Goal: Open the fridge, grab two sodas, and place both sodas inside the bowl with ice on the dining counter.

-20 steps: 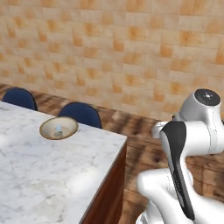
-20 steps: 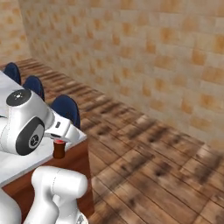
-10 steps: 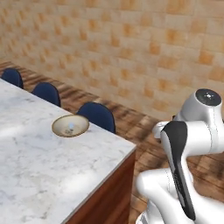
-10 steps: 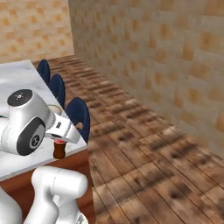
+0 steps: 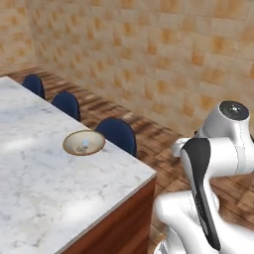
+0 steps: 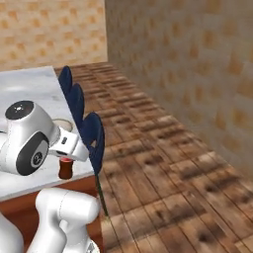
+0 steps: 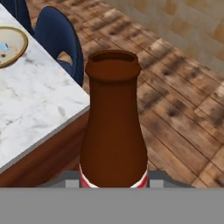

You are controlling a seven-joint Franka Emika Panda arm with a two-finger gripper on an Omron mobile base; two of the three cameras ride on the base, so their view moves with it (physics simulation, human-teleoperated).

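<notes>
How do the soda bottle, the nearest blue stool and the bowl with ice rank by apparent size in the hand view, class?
1. Soda bottle: largest, though it sits right at the camera, so nearness inflates it.
2. Nearest blue stool.
3. Bowl with ice: smallest, cut off by the picture's edge.

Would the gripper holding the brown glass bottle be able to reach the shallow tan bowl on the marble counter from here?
Probably yes. The gripper holds the brown glass bottle by the counter's corner, and only bare marble counter lies between it and the shallow tan bowl.
</notes>
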